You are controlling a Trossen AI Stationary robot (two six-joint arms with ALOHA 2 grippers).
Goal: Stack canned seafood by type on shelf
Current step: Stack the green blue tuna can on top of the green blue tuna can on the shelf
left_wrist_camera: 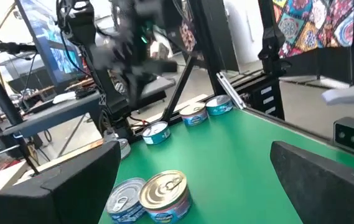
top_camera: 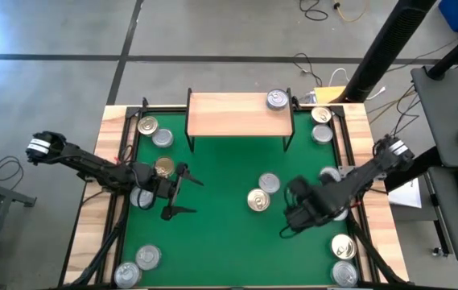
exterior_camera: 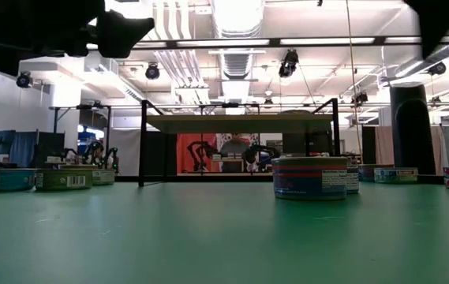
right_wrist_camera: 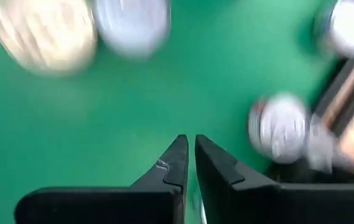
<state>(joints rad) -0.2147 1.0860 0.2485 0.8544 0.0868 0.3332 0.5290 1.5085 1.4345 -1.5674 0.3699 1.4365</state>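
The shelf (top_camera: 241, 113), a light-wood board on black legs, stands at the mat's far edge with one silver-topped can (top_camera: 277, 99) on its right end. More canned seafood lies on the green mat: a gold-topped can (top_camera: 258, 200) and a silver one (top_camera: 269, 183) sit side by side mid-mat, also in the left wrist view as the gold can (left_wrist_camera: 164, 191) and the silver can (left_wrist_camera: 125, 199). My left gripper (top_camera: 185, 193) (left_wrist_camera: 194, 149) stands open, level, pointing at this pair from the left. My right gripper (top_camera: 295, 216) (right_wrist_camera: 191, 149) hangs shut above the mat, just right of the pair, pointing steeply down.
Cans stand in groups along the mat's left side (top_camera: 154, 131), right side (top_camera: 322, 126), near-left corner (top_camera: 138, 266) and near-right corner (top_camera: 342, 258). A black frame rail (top_camera: 348, 153) borders the mat. In the low view one can (exterior_camera: 311, 177) stands before the shelf (exterior_camera: 240, 122).
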